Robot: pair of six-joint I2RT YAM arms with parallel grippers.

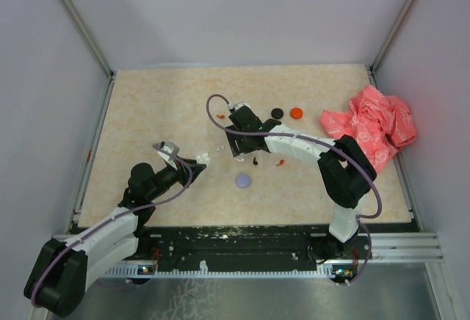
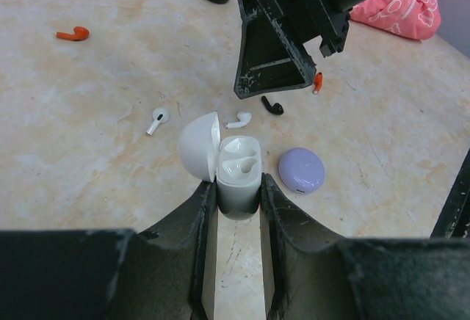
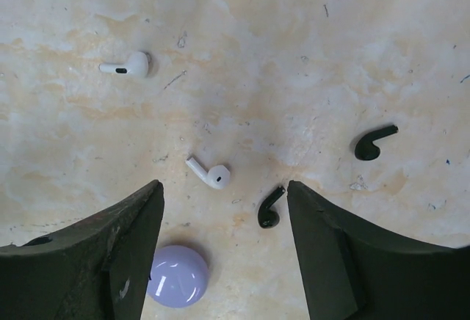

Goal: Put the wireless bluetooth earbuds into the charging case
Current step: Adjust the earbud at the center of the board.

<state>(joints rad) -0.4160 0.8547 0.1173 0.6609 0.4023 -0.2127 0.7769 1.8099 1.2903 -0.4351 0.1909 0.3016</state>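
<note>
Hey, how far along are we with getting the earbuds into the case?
Done: the white case is open, clamped in the left fingers. In hand: the right fingers hang open above one white earbud, gripping nothing. Left: that earbud and the other white earbud lie on the table; neither is in the case yet.

The top camera looks steeply down from above and behind the near edge, covering the whole beige marbled tabletop (image 1: 147,114). The left wrist camera sits low, facing far and right. The right wrist camera looks straight down, close to the surface. All three views share the round lilac plastic disc (image 1: 243,180) (image 2: 302,171) (image 3: 176,276). Both wrist views also share the small white stemmed earbud (image 2: 239,120) (image 3: 209,173).
</note>
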